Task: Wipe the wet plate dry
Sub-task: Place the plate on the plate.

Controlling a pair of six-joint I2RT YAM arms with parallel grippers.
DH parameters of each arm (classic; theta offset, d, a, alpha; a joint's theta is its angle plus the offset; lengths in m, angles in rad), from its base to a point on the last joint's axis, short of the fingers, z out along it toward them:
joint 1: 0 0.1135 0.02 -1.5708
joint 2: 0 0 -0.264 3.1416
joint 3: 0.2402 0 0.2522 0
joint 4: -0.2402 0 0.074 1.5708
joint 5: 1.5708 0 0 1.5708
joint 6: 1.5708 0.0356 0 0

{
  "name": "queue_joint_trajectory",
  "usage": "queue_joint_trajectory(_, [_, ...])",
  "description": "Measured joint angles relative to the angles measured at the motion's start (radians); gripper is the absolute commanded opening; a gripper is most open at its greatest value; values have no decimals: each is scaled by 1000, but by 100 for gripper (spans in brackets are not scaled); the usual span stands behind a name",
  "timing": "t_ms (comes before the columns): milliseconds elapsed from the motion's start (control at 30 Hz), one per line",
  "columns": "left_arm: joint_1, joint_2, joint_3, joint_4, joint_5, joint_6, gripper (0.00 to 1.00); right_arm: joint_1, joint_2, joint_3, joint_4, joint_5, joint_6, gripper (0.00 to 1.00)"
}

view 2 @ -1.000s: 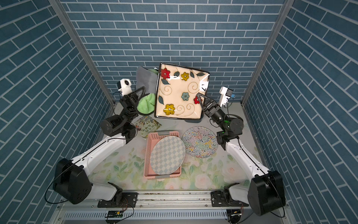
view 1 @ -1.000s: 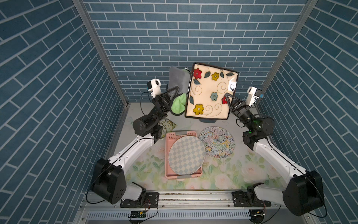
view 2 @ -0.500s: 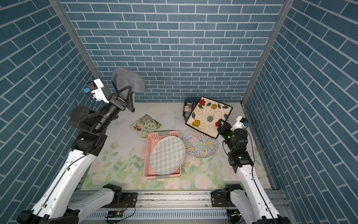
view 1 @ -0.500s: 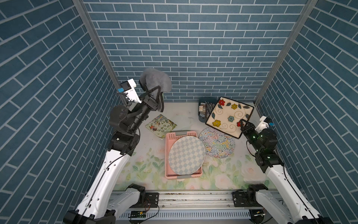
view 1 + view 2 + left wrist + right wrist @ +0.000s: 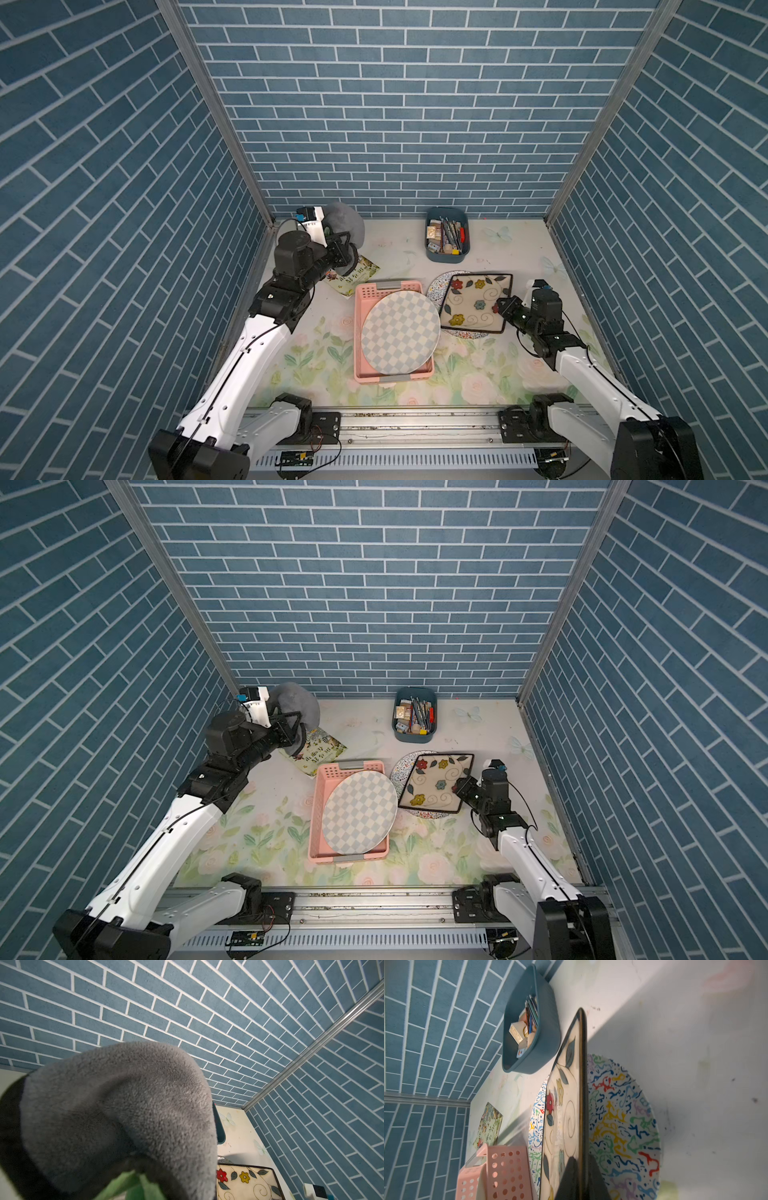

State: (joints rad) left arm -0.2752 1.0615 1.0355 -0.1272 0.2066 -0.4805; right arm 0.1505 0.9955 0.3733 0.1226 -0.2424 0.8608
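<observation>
My right jaws are clenched on the rim of the square plate (image 5: 473, 305), at the edge nearest my wrist, so its flowered face looks up and is free for wiping. It is glazed cream ceramic with a dark raised rim and rounded corners, hard and slick. I judge a pinch at the rim to be the one hold that leaves the face open. The plate sits low over the speckled round plate (image 5: 623, 1126) on the worktop (image 5: 519, 249); whether the two touch I cannot tell. No water shows on it from here.

My left jaws are buried in the grey cloth (image 5: 124, 1105) and clenched on it. The cloth is thick, fleecy and soft, bunched into a rounded pad with a green patch (image 5: 128, 1186) tucked under. I hold it raised near the back left corner, well apart from the square plate, so no wiping is under way. The pink holed basket (image 5: 374, 289) beside the square plate carries a checked round plate (image 5: 399, 332) lying across it.
</observation>
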Motion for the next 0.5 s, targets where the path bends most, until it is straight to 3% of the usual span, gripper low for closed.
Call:
queue_joint_trajectory(67, [0, 0, -42, 9, 12, 2, 0, 0, 21, -22, 39, -25, 13, 0])
queue_joint_trajectory(100, [0, 0, -64, 11, 16, 1, 0, 0, 32, -28, 55, -31, 18, 9])
queue_joint_trajectory(200, [0, 1, -99, 12, 23, 1, 0, 0, 76, -31, 75, -32, 8, 56])
queue_joint_trajectory(333, [0, 0, -113, 31, 31, 0, 0, 0, 160, -14, 10, -29, -72, 85])
queue_joint_trajectory(400, [0, -1, -116, 41, 39, 0, 0, 0, 164, 32, -49, -12, -109, 92])
queue_joint_trajectory(500, [0, -3, -117, 53, 46, -1, 0, 3, 90, 118, -124, 68, -137, 92])
